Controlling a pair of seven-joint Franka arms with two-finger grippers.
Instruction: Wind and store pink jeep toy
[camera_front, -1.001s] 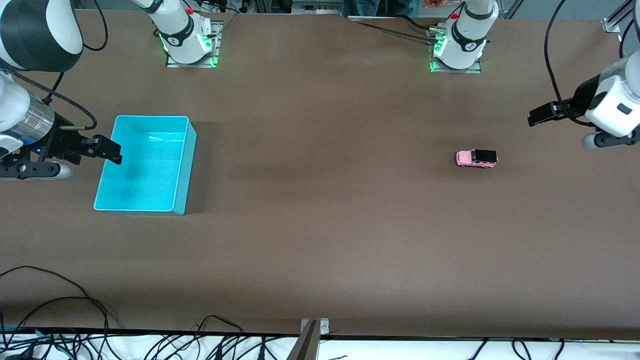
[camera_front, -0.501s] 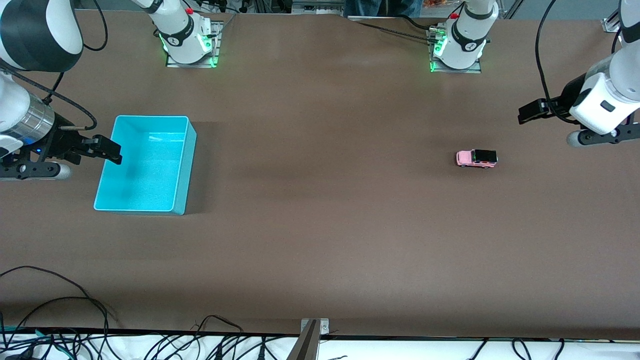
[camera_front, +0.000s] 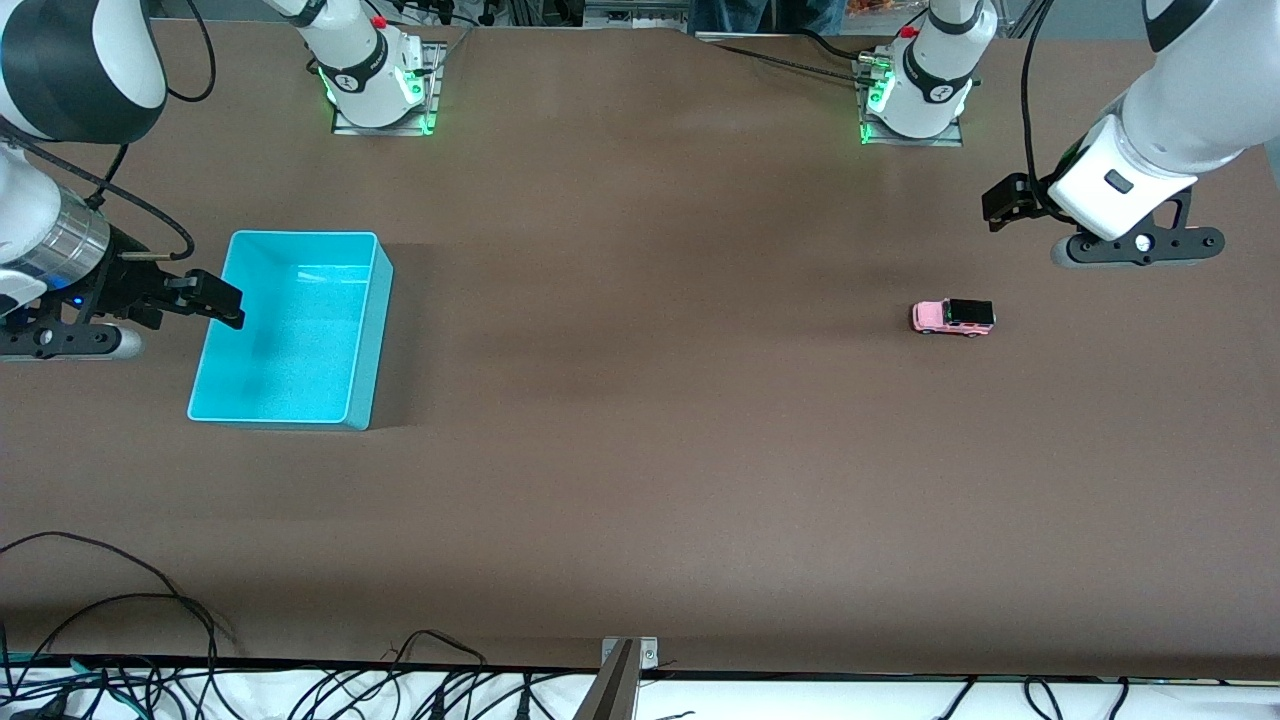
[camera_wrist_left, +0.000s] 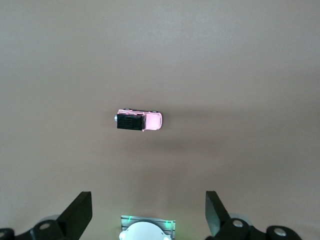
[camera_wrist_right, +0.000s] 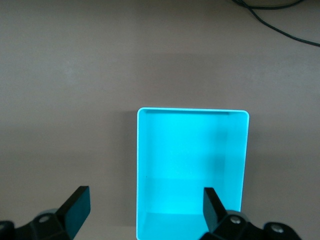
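Note:
The pink jeep toy (camera_front: 952, 317) (camera_wrist_left: 140, 121), tiny with a black roof, stands on its wheels on the brown table toward the left arm's end. My left gripper (camera_front: 1003, 203) (camera_wrist_left: 147, 196) hangs open and empty over bare table, apart from the jeep, on the side of the robots' bases. A turquoise bin (camera_front: 372, 330) (camera_wrist_right: 192, 110) sits empty toward the right arm's end. My right gripper (camera_front: 222, 303) (camera_wrist_right: 145, 192) is open and empty, held still over the bin's rim at that end.
The two arm bases (camera_front: 378, 85) (camera_front: 915, 95) glow green along the table's edge farthest from the front camera. Cables (camera_front: 120, 600) trail over the nearest edge, where a metal bracket (camera_front: 625, 660) sticks up. Brown tabletop stretches between bin and jeep.
My left arm has swung in from the table's end toward the jeep and the bases. The right arm, the bin and the jeep have not moved.

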